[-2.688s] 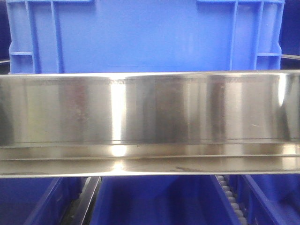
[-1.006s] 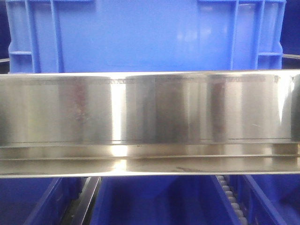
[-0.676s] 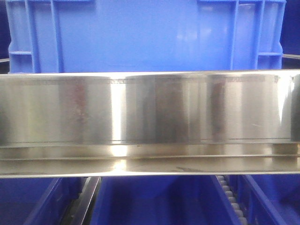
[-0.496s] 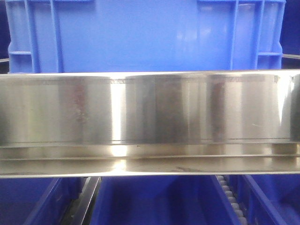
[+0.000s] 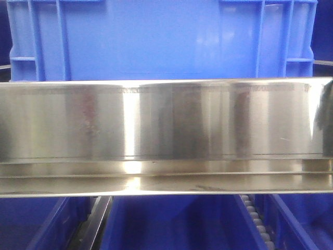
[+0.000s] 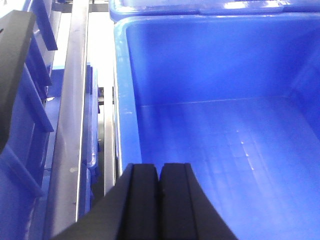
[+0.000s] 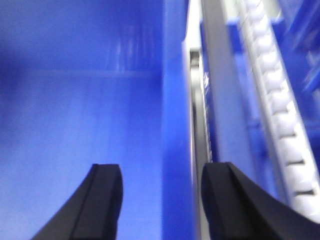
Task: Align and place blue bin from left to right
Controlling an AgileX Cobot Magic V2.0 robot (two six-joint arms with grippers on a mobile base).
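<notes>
One blue bin [image 5: 156, 39]: ribbed crate, upright on the upper level behind the steel rail [image 5: 166, 130]; no end effector is seen at it.
Right end effector [image 7: 162, 172]: spread wide, astride the wall of a smooth tub [image 7: 175, 100].
Left end effector [image 6: 160, 170]: pinched together, empty, over a tub interior.
Risk: closing probably grabs the tub, not the crate.
Cause: both arms sit low; the outer finger may scrape beside the roller track [image 7: 280, 115].

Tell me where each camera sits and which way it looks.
Front: low, facing a steel rail, blue bin behind; no arm shows.
Left wrist: looks down into a blue tub past the shut left gripper.
Right wrist: looks along a tub wall framed by the open right gripper.
Shared: front and right wrist show the roller track.
</notes>
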